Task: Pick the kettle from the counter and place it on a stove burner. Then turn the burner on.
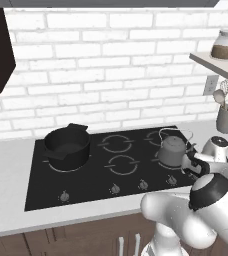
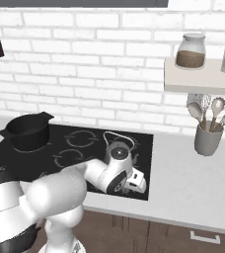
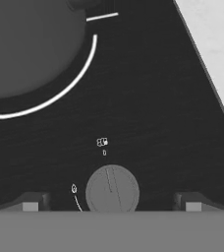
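Observation:
The grey kettle [image 1: 172, 150] stands upright on the black cooktop's right side. In the hand view its rounded body [image 3: 30, 44] sits inside the pale ring of a stove burner [image 3: 75, 81]. My gripper [image 3: 111, 204] is open and points down at the cooktop's front right corner, its two fingertips [image 3: 30, 204] on either side of a round grey knob [image 3: 112, 191]. Nothing is between the jaws. From the left base view the gripper [image 1: 187, 167] hangs just right of and in front of the kettle. The pale counter [image 1: 6, 165] surrounds the cooktop.
A black two-handled pot [image 1: 66, 145] sits on the left burner. More knobs [image 1: 115, 188] line the cooktop's front edge. A grey utensil holder [image 2: 207, 138] stands on the counter at right, under a shelf with a jar [image 2: 191, 52]. Brick wall behind.

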{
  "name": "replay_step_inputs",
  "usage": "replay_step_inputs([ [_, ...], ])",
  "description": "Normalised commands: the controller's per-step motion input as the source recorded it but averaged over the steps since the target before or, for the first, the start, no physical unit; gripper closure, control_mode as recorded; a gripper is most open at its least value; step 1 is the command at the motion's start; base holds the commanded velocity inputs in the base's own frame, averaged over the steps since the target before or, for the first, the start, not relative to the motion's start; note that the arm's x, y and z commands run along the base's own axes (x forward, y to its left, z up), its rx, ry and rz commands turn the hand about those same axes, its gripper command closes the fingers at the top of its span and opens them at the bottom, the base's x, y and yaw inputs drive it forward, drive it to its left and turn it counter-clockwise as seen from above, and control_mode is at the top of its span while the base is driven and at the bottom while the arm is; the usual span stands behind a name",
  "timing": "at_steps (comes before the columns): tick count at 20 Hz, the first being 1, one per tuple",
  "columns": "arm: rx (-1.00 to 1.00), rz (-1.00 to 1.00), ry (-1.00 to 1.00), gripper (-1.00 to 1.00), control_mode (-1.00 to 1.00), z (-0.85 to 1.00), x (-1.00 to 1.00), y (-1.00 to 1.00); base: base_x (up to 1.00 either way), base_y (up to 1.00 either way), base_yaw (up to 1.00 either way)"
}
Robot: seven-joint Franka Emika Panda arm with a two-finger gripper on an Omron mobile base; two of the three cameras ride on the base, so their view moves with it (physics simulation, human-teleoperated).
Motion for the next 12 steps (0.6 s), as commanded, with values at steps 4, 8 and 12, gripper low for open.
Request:
replay_step_inputs([
  [4, 0.00, 0.00, 0.01, -1.00, -1.00, -0.05, 0.05, 0.00, 0.00, 0.00, 0.00],
  [8, -0.01, 0.00, 0.02, -1.00, -1.00, -0.26, 0.00, 0.00, 0.00, 0.00, 0.00],
  [12, -0.02, 0.00, 0.01, -1.00, -1.00, -0.26, 0.01, 0.00, 0.00, 0.00, 0.00],
])
